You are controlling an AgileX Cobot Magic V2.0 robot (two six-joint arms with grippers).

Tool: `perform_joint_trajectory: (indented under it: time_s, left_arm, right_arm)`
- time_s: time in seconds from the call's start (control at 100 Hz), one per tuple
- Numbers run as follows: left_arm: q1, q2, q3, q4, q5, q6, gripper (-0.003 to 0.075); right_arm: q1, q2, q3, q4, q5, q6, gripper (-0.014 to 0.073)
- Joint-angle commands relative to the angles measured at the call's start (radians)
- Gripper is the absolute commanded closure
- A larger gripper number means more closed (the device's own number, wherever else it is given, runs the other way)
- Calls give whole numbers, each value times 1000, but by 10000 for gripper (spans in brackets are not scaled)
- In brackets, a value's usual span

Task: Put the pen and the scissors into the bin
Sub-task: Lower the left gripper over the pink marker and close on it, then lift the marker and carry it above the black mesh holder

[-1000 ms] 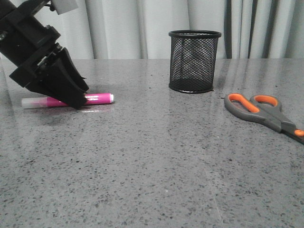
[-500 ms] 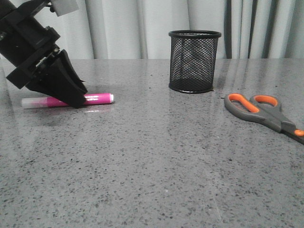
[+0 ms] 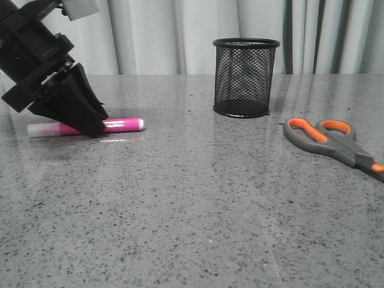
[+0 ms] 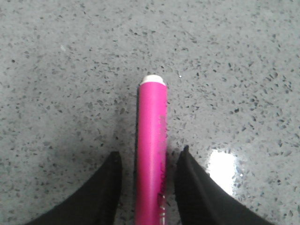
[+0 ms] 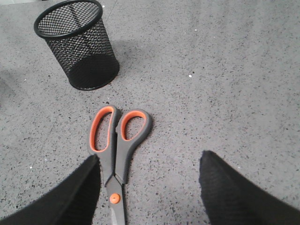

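Observation:
The magenta pen (image 3: 123, 124) lies flat on the grey table at the left, its clear cap pointing left. My left gripper (image 3: 90, 129) is down at the table over its middle. In the left wrist view the gripper (image 4: 150, 152) straddles the pen (image 4: 151, 140) with a narrow gap on each side, open. The scissors (image 3: 327, 139) lie flat at the right. In the right wrist view my right gripper (image 5: 150, 157) is open wide above them; the scissors (image 5: 117, 140) lie near one finger. The black mesh bin (image 3: 246, 78) stands upright at the back centre and also shows in the right wrist view (image 5: 77, 44).
Pale curtains hang behind the table's far edge. A bright light reflection (image 4: 222, 166) lies on the speckled tabletop beside the left fingers.
My left gripper has shifted slightly left along the pen. The pen, scissors and bin have not moved.

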Motion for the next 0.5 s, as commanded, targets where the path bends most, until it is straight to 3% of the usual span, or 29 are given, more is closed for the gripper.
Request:
perform_joint_trajectory:
  time_s: [0.0,0.22,0.49]
  left_arm:
    - [-9,-40,-22,-8,28,2,499]
    - [-9,-40,-22,20,28,-31,737]
    - [-9,-56,-153,-28,124,-143,739]
  right_arm:
    - [-1,9,-37,5,-67,-10,181]
    - [-1,9,-37,5,-67,-10,181]
    - [-1,9,-37,5,-67,-10,181]
